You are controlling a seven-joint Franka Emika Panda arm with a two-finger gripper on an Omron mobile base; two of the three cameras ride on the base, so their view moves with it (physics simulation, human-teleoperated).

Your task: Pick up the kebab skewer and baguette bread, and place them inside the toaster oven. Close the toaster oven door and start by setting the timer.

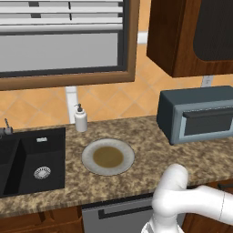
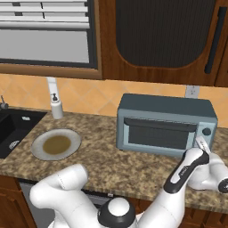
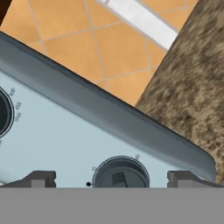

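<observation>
The toaster oven (image 1: 182, 102) (image 2: 167, 107) stands on the counter at the right with its door (image 2: 159, 133) (image 1: 207, 122) shut. The kebab skewer and the baguette bread are hidden. My gripper (image 2: 201, 143) (image 3: 113, 179) is at the oven's right front panel, open. In the hand view its two fingertips (image 3: 41, 178) stand on either side of a round dark timer knob (image 3: 120, 173) without gripping it. A second dial (image 3: 4, 113) shows at the left edge. In the right base view the second dial sits just above the hand.
An empty grey plate (image 1: 108, 157) (image 2: 55, 144) with a brownish centre lies mid-counter. A white soap dispenser (image 1: 80, 118) (image 2: 56, 107) stands by the black sink (image 1: 32, 159). A dark wooden cabinet (image 2: 160, 35) hangs over the oven. The counter's front edge runs just below my arm.
</observation>
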